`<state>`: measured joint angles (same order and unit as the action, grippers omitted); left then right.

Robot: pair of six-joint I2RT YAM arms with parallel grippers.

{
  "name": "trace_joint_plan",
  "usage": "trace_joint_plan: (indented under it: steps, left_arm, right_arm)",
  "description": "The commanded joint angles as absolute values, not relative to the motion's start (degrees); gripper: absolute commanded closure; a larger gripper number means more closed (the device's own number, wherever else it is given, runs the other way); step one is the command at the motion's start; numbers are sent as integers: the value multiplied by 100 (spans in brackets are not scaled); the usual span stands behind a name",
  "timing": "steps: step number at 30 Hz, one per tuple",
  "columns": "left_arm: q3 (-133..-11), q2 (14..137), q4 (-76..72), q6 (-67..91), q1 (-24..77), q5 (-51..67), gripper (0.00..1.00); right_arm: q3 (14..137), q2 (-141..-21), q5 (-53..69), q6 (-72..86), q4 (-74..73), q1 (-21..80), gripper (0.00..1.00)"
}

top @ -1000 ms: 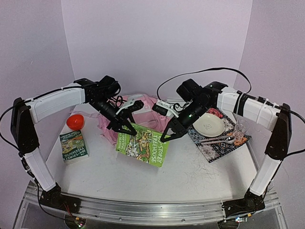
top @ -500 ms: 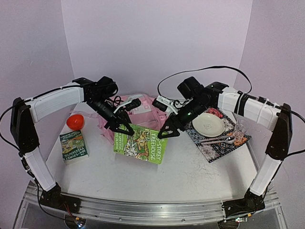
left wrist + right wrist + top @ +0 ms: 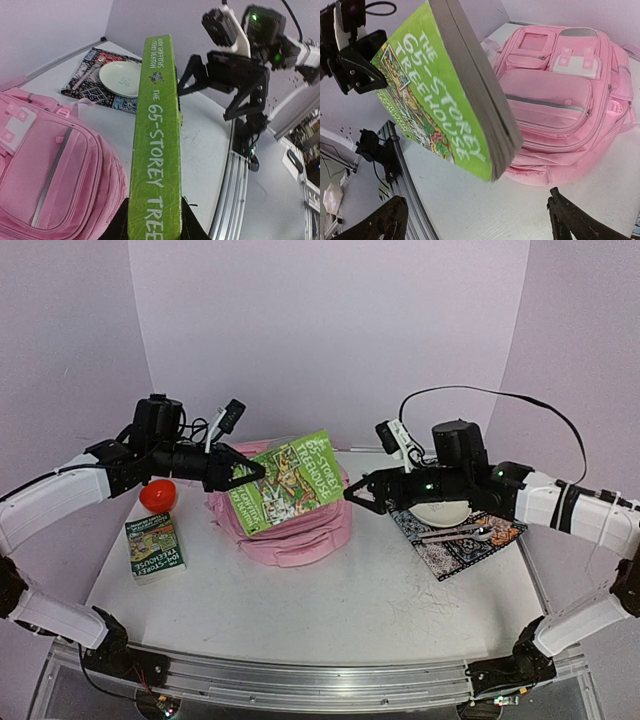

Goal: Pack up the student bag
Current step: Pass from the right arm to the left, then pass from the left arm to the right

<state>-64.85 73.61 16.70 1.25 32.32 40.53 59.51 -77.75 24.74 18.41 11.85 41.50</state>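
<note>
Top view: the student bag (image 3: 295,530) lay flat at table centre, front pockets up. The left gripper (image 3: 250,472) was clenched on one end of the green book (image 3: 290,480), by the spine, and held it tilted in the air over the bag, not touching it. The right gripper (image 3: 358,495) hung at 3 o'clock of the book, just beside its far edge, jaws spread with nothing between them.

Handling (judgement): the bag looked soft, limp and probably light. It would likely sag and slide under a push instead of holding its shape. The firmest holds seemed to be a zip pull or the stitched rim of a pocket, with the other arm pinning the fabric. The book looked stiff.

Containers: in the right wrist view, every pocket zip on the bag (image 3: 555,100) that could be seen appeared closed, and its contents could not be seen. A plate (image 3: 437,510) sat on a patterned mat (image 3: 460,545) at 3 o'clock of the bag, with nothing on it in the left wrist view. A second book (image 3: 153,545) lay at 9 o'clock.
</note>
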Motion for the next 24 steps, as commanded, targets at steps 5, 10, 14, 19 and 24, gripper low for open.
trace_joint_plan:
  steps: [5, 10, 14, 19, 24]
  left_arm:
    - [-5705, 6418, -1093, 2879, 3226, 1956, 100]
    - [-5333, 6147, -1491, 3982, 3227, 1174, 100]
    - [-4763, 5892, -2232, 5080, 3249, 676, 100]
    - [-4247, 5915, -3041, 5958, 3466, 320, 100]
    - [-4133, 6067, -3459, 6149, 3903, -262, 100]
  right_arm:
    - [4744, -7737, 2087, 4359, 4544, 4304, 2]
    - [4685, -8277, 1792, 5113, 5618, 4671, 2]
    - [4908, -8769, 1655, 5570, 6347, 4899, 2]
    - [5569, -9507, 1883, 5968, 6917, 5034, 2]
    - [6125, -10082, 2061, 6393, 7391, 5105, 2]
